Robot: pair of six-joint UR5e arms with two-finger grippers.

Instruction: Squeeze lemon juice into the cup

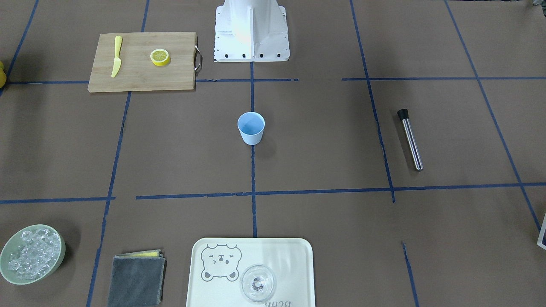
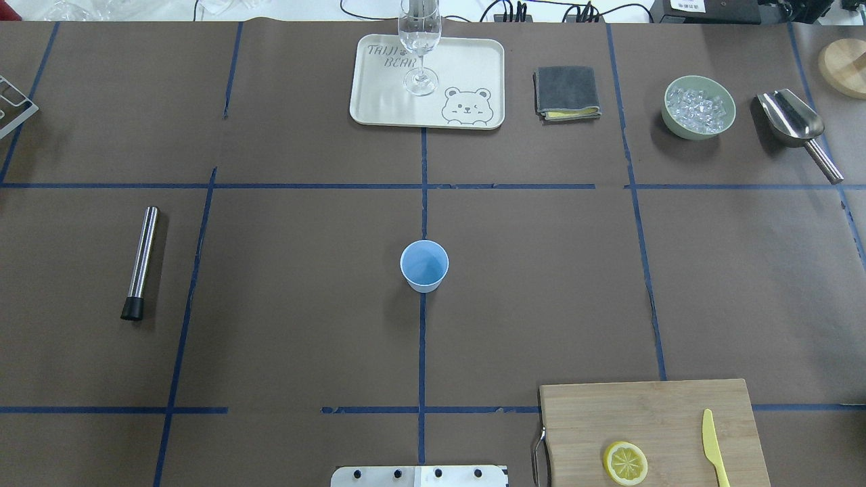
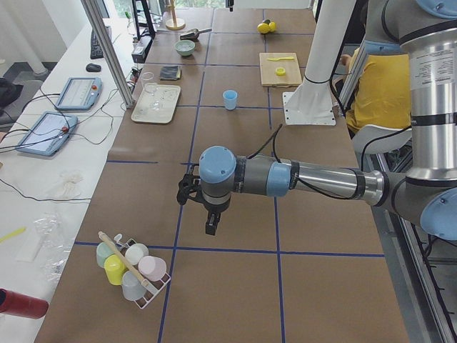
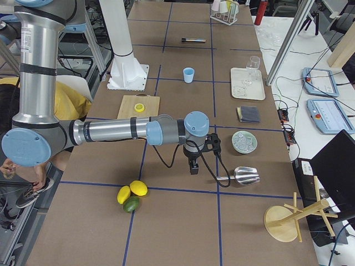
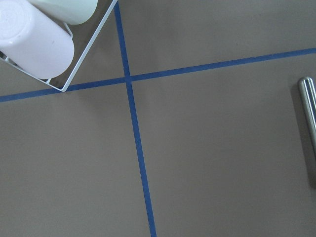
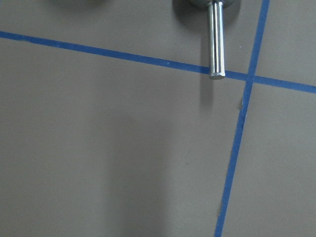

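We see a light-blue cup (image 2: pixel 424 266), a brown table (image 2: pixel 304 304) crossed by blue tape lines (image 2: pixel 422 352), a yellow lemon (image 2: pixel 625 463) with a pale segmented face, and a cream tray (image 2: pixel 385 95) printed with a grey bear (image 2: pixel 465 106).

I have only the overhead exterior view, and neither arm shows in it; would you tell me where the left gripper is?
Observer: In the exterior left view, the left gripper hangs over the table, near a wire rack of cups.
Operator: Thank you, and the right gripper?
Observer: The exterior right view shows the right gripper above the table, between a metal scoop and three whole fruits; open or shut, I cannot tell.
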